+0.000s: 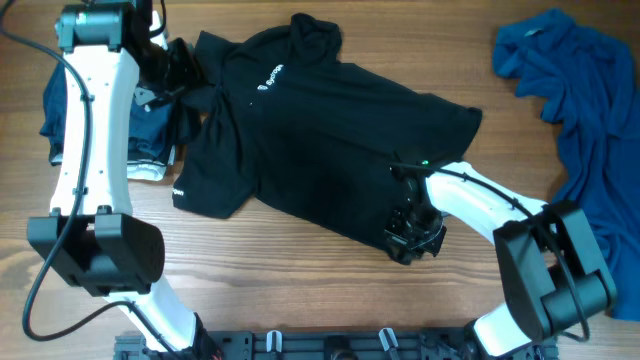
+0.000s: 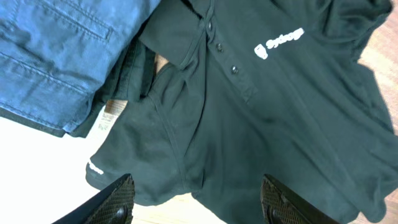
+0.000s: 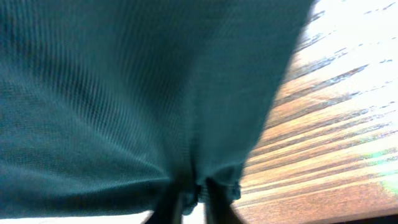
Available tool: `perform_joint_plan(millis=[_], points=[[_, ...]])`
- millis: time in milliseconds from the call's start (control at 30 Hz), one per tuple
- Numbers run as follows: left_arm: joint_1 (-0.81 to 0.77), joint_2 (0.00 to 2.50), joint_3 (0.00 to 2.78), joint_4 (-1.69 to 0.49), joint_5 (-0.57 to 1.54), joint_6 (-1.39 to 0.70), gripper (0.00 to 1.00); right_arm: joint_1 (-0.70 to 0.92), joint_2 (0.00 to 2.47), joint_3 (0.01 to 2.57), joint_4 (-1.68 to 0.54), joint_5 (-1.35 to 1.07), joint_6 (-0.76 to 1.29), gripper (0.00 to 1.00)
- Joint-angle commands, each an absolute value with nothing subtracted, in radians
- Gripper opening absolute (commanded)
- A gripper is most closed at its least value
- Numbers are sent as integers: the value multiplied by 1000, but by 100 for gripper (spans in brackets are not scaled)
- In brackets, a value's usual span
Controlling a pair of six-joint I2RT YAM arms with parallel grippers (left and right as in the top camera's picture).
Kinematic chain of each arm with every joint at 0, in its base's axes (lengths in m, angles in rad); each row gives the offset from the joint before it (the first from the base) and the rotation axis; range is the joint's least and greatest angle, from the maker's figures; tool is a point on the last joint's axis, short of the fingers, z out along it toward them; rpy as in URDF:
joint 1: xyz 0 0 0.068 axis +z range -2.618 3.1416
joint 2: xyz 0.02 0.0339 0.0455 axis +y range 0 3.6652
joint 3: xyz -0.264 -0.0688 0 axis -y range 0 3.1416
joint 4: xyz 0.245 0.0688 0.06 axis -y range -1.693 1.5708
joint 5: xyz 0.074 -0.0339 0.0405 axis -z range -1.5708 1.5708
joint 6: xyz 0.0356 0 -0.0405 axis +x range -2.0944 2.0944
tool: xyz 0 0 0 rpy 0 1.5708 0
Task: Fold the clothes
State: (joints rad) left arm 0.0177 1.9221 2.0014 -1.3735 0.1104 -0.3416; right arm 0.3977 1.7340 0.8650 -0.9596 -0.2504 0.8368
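At the near edge of the wooden table [image 1: 300, 300], the right gripper [image 1: 413, 240] is clamped tight on the lower hem of the black shirt [image 1: 320, 140]. The right wrist view shows a ridge of dark knit pinched between its closed jaws just above the bare wood. The hold looks like the start of a straightening pull, with the hem taken so it can be drawn outward to the right to spread the garment.

The black shirt lies face up and slightly askew across the middle of the table, its white chest logo [image 1: 268, 77] and button placket uppermost, sleeves spread, cloth rumpled rather than flat.

Farther back on the left, the left gripper [image 2: 199, 208] hangs over the shirt's sleeve and side with jaws spread and nothing between them, apparently placed to take a second corner.

Just beside that sleeve sits a folded pile [image 1: 150, 135] of denim-blue clothes. At the far right, well apart, a bright blue garment [image 1: 580, 100] lies crumpled and unfolded.
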Motion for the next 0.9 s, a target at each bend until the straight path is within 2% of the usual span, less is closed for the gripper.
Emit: perform_joint_plan(millis=[0, 100, 133, 167, 200, 233, 367, 433, 567, 767, 867], points=[[12, 1901, 1980, -1361, 122, -322, 65, 400, 1744, 838, -924, -239, 855, 9], [12, 1901, 1980, -1360, 122, -322, 65, 399, 1744, 838, -947, -181, 862, 21], [12, 1901, 1980, -1360, 122, -322, 65, 398, 1745, 832, -957, -149, 867, 21], [12, 1901, 1980, -1359, 122, -322, 65, 391, 1745, 826, -968, -130, 870, 17], [12, 1901, 1980, -1357, 122, -322, 65, 362, 1745, 816, -992, -105, 878, 7], [12, 1901, 1980, -1357, 122, -322, 65, 329, 1745, 809, -1012, -89, 878, 4], [12, 1901, 1980, -1355, 122, -323, 66, 143, 1744, 806, -1088, 28, 845, 4], [11, 1901, 1980, -1355, 122, -323, 66, -69, 1744, 805, -1087, 5, 808, 4], [8, 1901, 1980, -1353, 122, -323, 66, -266, 1744, 817, -1048, 7, 702, 4], [0, 1901, 1980, -1370, 123, -323, 66, -451, 1744, 819, -1052, 4, 601, 5], [-29, 1900, 1980, -1415, 123, -322, 64, -465, 1744, 844, -1060, -26, 535, 12]])
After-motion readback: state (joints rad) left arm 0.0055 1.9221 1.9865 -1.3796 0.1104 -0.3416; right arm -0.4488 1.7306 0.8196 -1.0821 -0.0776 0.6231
